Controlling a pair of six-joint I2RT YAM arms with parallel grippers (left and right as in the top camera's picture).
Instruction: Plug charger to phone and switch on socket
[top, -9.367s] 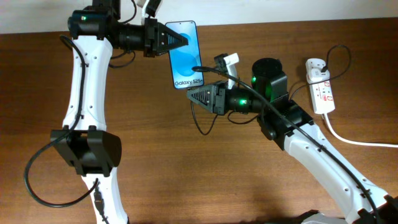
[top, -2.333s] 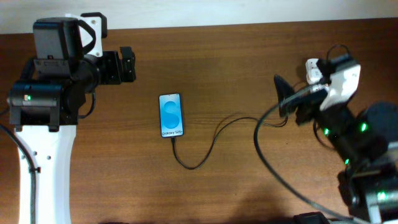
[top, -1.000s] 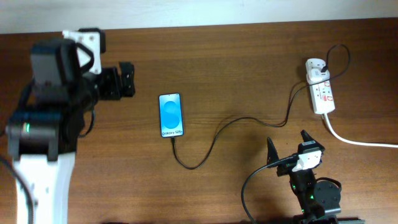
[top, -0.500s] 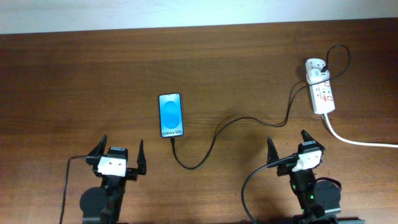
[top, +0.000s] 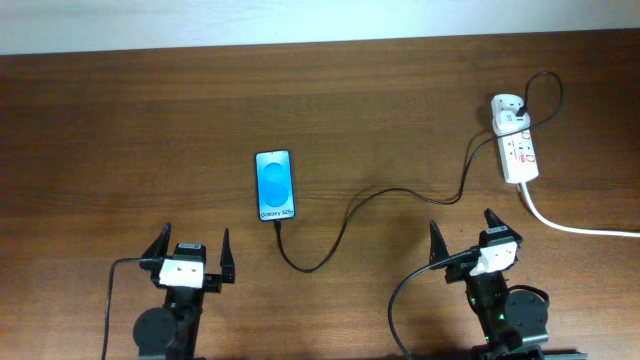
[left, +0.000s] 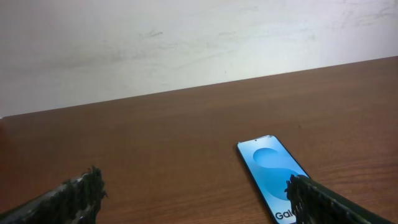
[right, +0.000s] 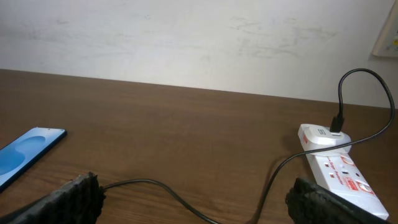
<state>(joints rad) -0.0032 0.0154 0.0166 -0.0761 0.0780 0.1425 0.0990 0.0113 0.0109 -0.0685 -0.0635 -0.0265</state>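
The phone (top: 275, 185) lies flat on the wooden table, blue screen up; it also shows in the left wrist view (left: 273, 168) and the right wrist view (right: 28, 149). The black charger cable (top: 345, 215) meets the phone's bottom edge, loops across the table and ends in a white adapter (top: 508, 104) on the socket (top: 518, 150). In the right wrist view the cable (right: 155, 182) lies ahead and the socket (right: 339, 165) at the right. My left gripper (top: 195, 233) (left: 193, 177) is open at the front left, below the phone. My right gripper (top: 460, 220) (right: 193, 180) is open at the front right. Both hold nothing.
The power strip's thick white cord (top: 580, 228) runs off to the right edge. A white wall (left: 186, 43) stands behind the table's far edge.
The left arm has come back from the table's far left to the front left, gripper open. The right arm has come back to the front right, gripper open. The phone and cable have moved to the table's middle; the socket has stayed put.
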